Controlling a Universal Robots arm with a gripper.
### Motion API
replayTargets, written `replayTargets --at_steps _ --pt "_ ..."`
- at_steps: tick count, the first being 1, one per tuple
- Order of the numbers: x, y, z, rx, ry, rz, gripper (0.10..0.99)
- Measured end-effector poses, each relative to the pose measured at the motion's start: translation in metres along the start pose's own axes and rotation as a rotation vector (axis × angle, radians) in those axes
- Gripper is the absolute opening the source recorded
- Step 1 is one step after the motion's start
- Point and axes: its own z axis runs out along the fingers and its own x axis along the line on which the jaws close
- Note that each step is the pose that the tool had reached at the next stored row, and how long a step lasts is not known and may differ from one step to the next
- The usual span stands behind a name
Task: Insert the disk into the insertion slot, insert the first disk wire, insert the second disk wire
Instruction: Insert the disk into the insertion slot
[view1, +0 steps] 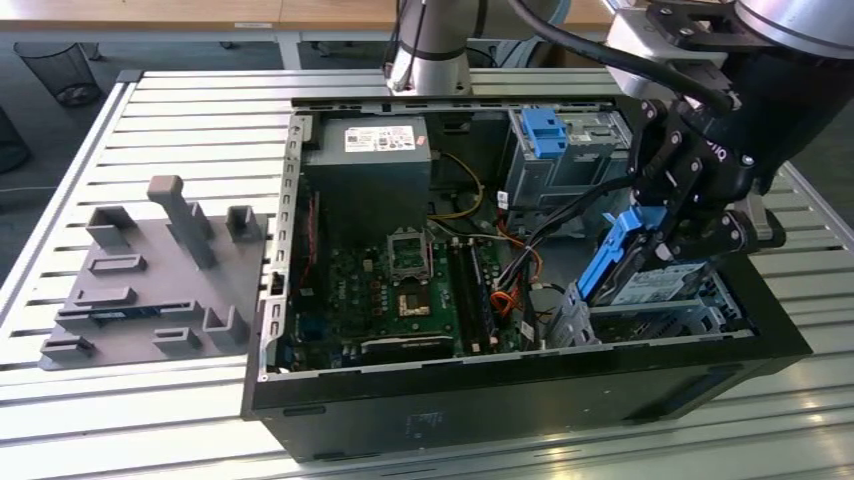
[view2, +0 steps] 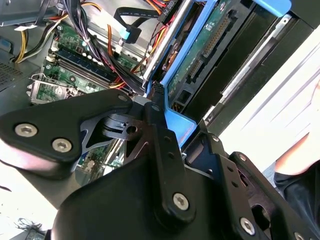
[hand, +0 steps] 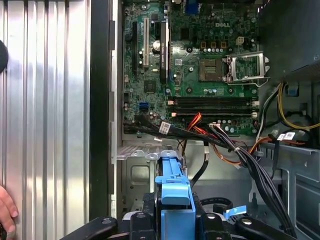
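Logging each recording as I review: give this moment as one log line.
gripper: shut on disk | disk: held tilted over insertion slot, not seated | stage: disk insertion

We are seeing a slatted aluminium table (view1: 200, 105) catching bright light, a black mesh wastebasket (view1: 60, 70) standing on grey floor (view1: 174, 52), wooden desks (view1: 160, 12) running behind.

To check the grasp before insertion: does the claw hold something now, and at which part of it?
Yes: the claw holds the disk, pinched at the upper end of its blue carrier, tilted above the insertion slot.
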Motion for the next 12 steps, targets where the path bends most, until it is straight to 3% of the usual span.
replayTargets --at_steps 12 --pt "0.0000 -0.0002 0.0094 0.000 0.0000 0.000 0.365"
